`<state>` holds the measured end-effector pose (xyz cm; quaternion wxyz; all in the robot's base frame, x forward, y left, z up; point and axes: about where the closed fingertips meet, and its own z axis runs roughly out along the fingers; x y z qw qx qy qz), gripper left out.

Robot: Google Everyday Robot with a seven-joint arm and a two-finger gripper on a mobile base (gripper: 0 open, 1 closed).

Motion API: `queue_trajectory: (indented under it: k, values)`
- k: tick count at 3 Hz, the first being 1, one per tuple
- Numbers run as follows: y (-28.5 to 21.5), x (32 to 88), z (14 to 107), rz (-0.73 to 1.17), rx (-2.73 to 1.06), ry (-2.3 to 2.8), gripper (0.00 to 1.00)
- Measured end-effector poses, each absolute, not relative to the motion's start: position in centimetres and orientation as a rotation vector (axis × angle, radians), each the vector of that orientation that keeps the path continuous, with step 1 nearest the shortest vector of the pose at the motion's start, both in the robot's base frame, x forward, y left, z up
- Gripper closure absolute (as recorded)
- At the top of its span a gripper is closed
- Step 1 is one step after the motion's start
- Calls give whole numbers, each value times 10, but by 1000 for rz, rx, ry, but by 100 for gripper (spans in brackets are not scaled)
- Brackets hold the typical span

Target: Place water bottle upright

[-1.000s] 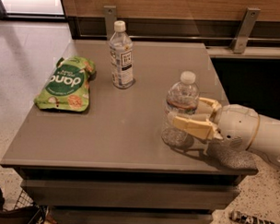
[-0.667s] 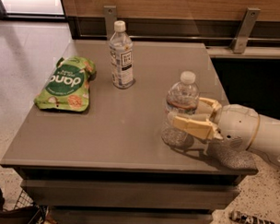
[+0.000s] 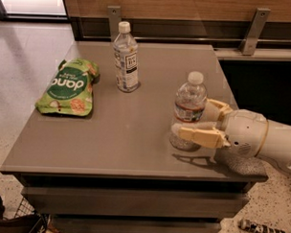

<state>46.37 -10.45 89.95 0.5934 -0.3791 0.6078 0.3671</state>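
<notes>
On the table's right side, upright water bottle between the pincer's opened fingers.

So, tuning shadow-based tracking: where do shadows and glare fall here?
Camera view: the pincer, at the water bottle by the right edge of the table, throws a dark shadow onto the surface just in front; pale glare washes the far-left corner.

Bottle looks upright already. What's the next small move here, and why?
Probably back the gripper away to the right: the water bottle stands upright with its base on the table, and the gripper appears open around its lower body.
</notes>
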Motion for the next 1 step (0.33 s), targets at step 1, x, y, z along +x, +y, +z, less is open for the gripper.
queue_trajectory:
  k: [1]
  values:
    - [-103, 464, 900, 854, -883, 1412, 0]
